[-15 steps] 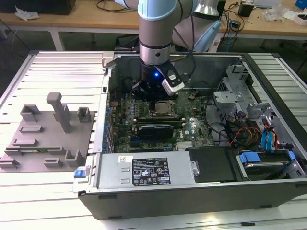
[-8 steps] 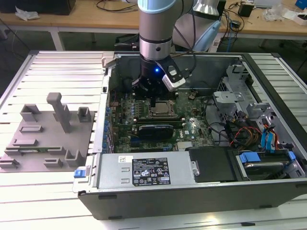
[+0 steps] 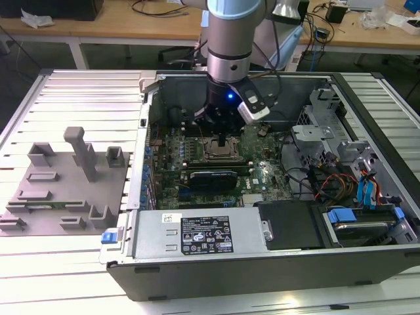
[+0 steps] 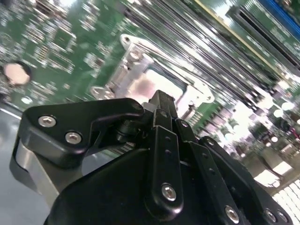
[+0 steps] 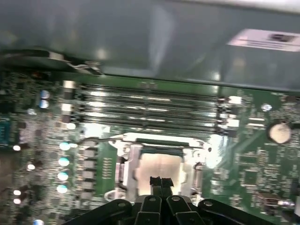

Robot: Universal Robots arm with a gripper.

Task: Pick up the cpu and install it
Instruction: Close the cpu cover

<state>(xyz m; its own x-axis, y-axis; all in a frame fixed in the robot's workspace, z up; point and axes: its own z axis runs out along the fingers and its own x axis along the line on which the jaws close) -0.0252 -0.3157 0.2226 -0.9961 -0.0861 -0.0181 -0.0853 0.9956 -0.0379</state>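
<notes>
One arm reaches straight down into an open computer case [image 3: 262, 275] that lies on its side on the slatted metal worktop [image 3: 72, 85]. Its gripper [image 3: 225, 139] hangs over the middle of the green motherboard [image 3: 262, 167], right above the metal-framed socket [image 3: 218, 149].

In both wrist views the gripper [image 5: 161, 182] [image 4: 161, 97] has its two black fingertips [image 5: 155, 181] pressed together with nothing between them. The cpu [image 5: 161, 166] [image 4: 149, 84] lies flat inside the socket frame [image 5: 126, 164], its silvery top facing up, directly under the closed tips. Whether the tips touch that top or stop just above it, I cannot tell.

Beside the socket run the long memory slots [image 5: 150, 110], between it and the case wall. A grey fixture plate [image 3: 59, 197] sits right beside the case, near the worktop's edge on the exterior view's left.
</notes>
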